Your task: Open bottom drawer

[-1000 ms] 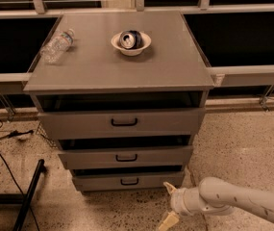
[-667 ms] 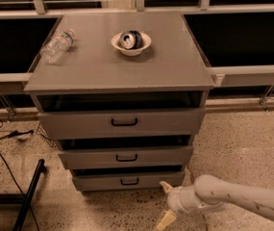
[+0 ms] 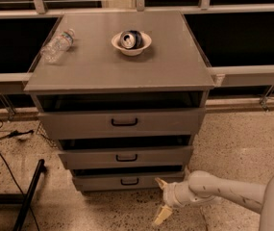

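Note:
The bottom drawer is the lowest, shallowest grey front of the grey cabinet, with a small black loop handle. It sits nearly flush, with a dark gap above it. My gripper is low over the floor, in front of the drawer's right end, on the white arm that comes in from the right. Its two pale fingers are spread apart, one fingertip up near the drawer's lower right corner and one pointing down. It holds nothing and is right of the handle.
The middle drawer and top drawer sit above. On the cabinet top are a white bowl holding a can and a lying plastic bottle. A black stand leg and cables lie on the floor at left.
My gripper and arm have shifted a little to the left, closer to the bottom drawer's right corner. The drawers have not moved.

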You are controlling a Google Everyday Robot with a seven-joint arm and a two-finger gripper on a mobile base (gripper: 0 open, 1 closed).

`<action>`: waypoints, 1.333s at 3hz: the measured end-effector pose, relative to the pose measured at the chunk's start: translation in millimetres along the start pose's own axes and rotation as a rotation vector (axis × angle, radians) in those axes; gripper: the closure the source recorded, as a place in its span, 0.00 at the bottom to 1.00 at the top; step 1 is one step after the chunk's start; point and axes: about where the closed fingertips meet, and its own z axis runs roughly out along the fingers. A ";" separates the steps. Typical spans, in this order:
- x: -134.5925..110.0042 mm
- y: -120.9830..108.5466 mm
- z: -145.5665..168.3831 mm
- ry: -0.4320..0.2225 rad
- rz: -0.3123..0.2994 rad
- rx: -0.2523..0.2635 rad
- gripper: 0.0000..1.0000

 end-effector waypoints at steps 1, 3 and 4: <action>14.9 -23.5 15.3 0.019 -0.029 0.022 0.00; 69.9 -79.9 45.5 0.157 0.010 0.077 0.00; 69.0 -78.9 45.8 0.155 0.009 0.076 0.00</action>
